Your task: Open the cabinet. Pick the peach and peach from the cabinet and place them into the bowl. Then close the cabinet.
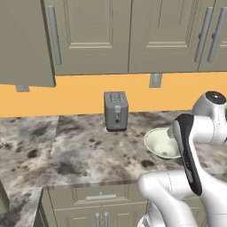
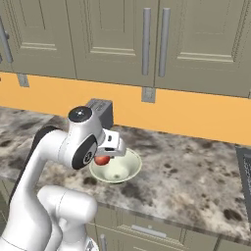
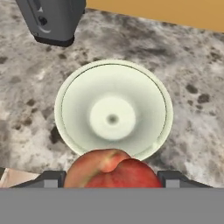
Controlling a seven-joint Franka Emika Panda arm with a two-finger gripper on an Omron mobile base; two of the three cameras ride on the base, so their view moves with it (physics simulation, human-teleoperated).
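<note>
My claw (image 3: 113,186) hangs over the bowl (image 3: 65,94), closed around a reddish-pink peach (image 3: 113,169), with one dark finger (image 3: 50,179) pressed to each side of the fruit. In the hand view the peach sits at 6 o'clock, just past the bowl's near rim, and the bowl's pale inside lies open beneath it with nothing else in it. From the right base view the peach (image 2: 101,160) shows as a red spot under my wrist, above the 9 o'clock edge of the bowl (image 2: 128,171); I cannot tell from there whether it touches the rim. The bowl stands on the speckled bench (image 2: 196,181), and a grey toaster (image 1: 116,111) stands near it, at about 10 o'clock of the bowl (image 1: 155,144) in the left base view, against the orange wall (image 1: 80,95). Up above, the cabinet (image 1: 88,35) runs along the wall; at the left of the left base view one door (image 1: 24,42) swings out toward me, while the doors beside it lie flat with their long bar handles (image 1: 54,35) upright. The second peach I cannot see.
</note>
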